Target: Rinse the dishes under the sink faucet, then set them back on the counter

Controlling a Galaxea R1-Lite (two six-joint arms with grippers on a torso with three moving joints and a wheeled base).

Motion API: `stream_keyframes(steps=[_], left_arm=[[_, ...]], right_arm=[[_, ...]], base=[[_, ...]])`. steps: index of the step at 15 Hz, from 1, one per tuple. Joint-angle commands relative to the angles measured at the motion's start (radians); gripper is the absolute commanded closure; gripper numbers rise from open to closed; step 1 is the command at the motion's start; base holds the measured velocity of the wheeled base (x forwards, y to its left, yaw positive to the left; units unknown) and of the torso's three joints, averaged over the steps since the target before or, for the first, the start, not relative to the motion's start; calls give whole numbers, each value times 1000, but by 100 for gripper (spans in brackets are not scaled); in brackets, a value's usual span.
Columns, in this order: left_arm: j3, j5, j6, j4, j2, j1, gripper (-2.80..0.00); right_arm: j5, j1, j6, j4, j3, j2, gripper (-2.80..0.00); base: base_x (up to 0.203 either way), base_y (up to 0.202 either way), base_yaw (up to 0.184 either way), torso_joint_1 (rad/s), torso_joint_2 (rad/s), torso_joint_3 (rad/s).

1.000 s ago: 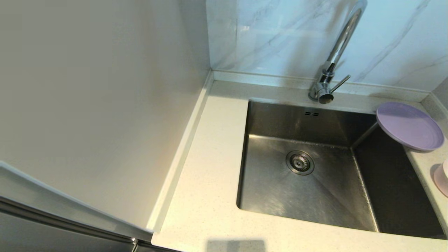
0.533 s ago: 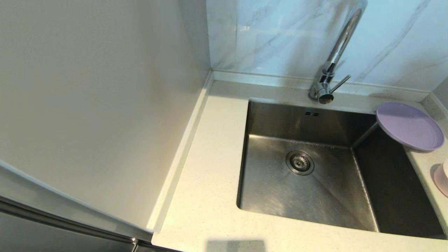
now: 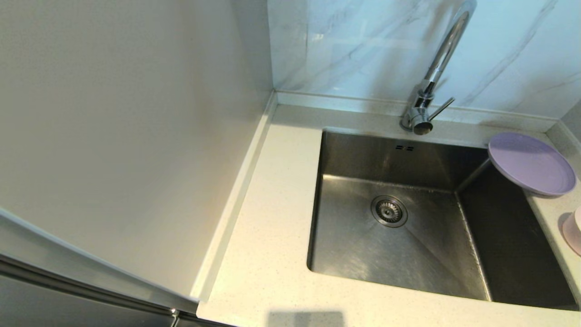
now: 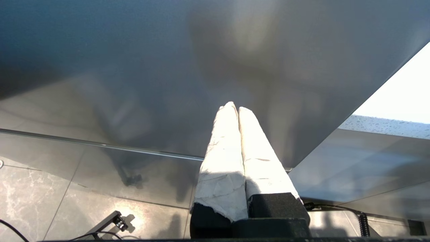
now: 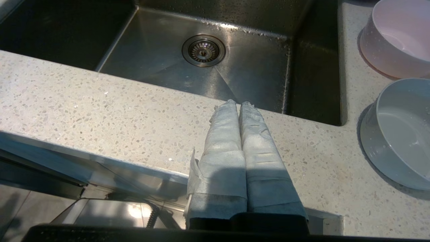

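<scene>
The lavender plate rests on the counter at the sink's far right corner, its edge overhanging the steel sink. A sliver of the pale pink bowl shows at the head view's right edge; the right wrist view shows that pink bowl right of the basin. The chrome faucet stands behind the sink, lever pointing right. My right gripper is shut and empty, hovering at the counter's front edge before the sink. My left gripper is shut and empty, parked low beside a grey cabinet panel. Neither arm appears in the head view.
A grey bowl sits on the counter in front of the pink one. The drain strainer lies in the basin's middle. A plain wall panel rises along the counter's left side, and marble wall backs the faucet.
</scene>
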Motion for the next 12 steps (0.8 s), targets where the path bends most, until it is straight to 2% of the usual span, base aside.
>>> stream_keyframes(steps=[1,12], left_arm=[[0,0,-1,0,0,0,0],[0,0,-1,0,0,0,0]], right_arm=[[0,1,-1,1,9,3,0],[0,0,-1,1,9,3,0]], base=[[0,0,0,0,0,0],[0,0,0,0,0,0]])
